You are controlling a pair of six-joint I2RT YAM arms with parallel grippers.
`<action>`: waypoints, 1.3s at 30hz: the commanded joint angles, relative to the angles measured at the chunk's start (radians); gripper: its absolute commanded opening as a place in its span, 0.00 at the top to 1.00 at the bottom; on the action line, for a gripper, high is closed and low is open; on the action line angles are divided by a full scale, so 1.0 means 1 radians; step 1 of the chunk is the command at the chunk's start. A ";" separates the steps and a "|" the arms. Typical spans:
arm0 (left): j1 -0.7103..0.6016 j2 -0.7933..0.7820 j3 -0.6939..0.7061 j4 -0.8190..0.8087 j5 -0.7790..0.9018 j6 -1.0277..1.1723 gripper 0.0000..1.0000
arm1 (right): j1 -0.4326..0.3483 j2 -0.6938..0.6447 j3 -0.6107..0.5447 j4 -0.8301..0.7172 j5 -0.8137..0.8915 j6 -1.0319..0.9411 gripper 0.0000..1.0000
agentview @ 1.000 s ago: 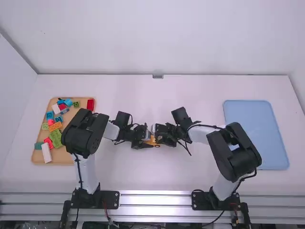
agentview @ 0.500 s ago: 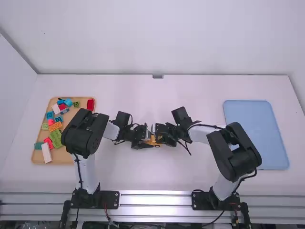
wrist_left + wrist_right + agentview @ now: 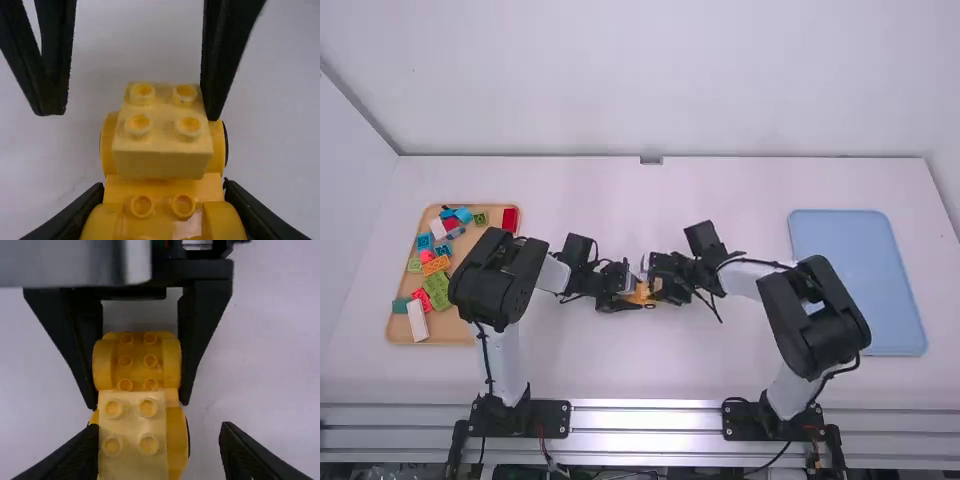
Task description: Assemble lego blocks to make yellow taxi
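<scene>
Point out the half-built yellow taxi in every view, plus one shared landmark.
Left wrist view: half-built yellow taxi, clamped by the left gripper.
Right wrist view: taxi, between the left gripper's fingers.
High view: taxi, mid-table, between the left and right grippers.
Shared landmark: the left gripper.

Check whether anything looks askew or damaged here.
Nothing looks damaged. Only the right tool stands lopsided: it is open, with one finger close beside the pale yellow block and the other well off it. The block looks roughly centred on the yellow car body.
</scene>
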 commanded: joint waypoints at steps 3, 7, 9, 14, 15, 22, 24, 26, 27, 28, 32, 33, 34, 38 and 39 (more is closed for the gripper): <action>0.003 0.016 -0.008 -0.012 -0.002 0.008 0.47 | -0.049 0.003 0.036 -0.008 -0.221 -0.060 0.51; 0.004 0.016 -0.008 -0.012 -0.002 0.008 0.47 | -0.059 0.003 0.035 -0.025 -0.221 -0.079 0.55; 0.003 0.016 -0.008 -0.011 -0.002 0.008 0.47 | -0.043 0.003 0.035 -0.044 -0.181 -0.087 0.55; 0.003 0.016 -0.008 -0.012 -0.002 0.007 0.47 | -0.005 0.003 0.035 -0.071 -0.093 -0.083 0.55; 0.003 0.016 -0.008 -0.011 -0.002 0.005 0.47 | 0.005 0.003 0.035 -0.071 -0.077 -0.083 0.56; 0.003 0.016 -0.008 -0.013 -0.002 0.005 0.47 | 0.031 0.003 0.035 -0.065 0.023 -0.051 0.67; 0.003 0.016 -0.008 -0.013 -0.002 0.005 0.47 | 0.030 0.003 0.035 -0.071 0.035 -0.061 0.68; 0.003 0.016 -0.008 -0.013 -0.002 0.005 0.46 | 0.030 0.003 0.026 -0.060 0.043 -0.063 0.68; 0.004 0.016 -0.008 -0.013 -0.002 0.005 0.46 | 0.030 0.003 0.023 -0.054 0.048 -0.065 0.68; 0.003 0.016 -0.008 -0.013 -0.002 0.005 0.46 | 0.030 0.003 0.016 -0.042 0.054 -0.063 0.68; 0.003 0.016 -0.008 -0.012 -0.002 0.006 0.46 | 0.030 0.003 -0.029 0.040 0.059 -0.064 0.68; 0.003 0.016 -0.008 -0.013 -0.002 0.005 0.46 | 0.030 0.003 -0.033 0.045 0.059 -0.064 0.68; 0.003 0.016 -0.008 -0.012 -0.002 0.005 0.46 | 0.030 0.003 -0.035 0.046 0.059 -0.064 0.68; 0.003 0.016 -0.008 -0.013 -0.002 0.005 0.46 | 0.030 0.003 -0.043 0.045 0.059 -0.094 0.68; 0.004 0.016 -0.008 -0.013 -0.002 0.005 0.46 | 0.030 0.003 -0.043 0.045 0.060 -0.094 0.68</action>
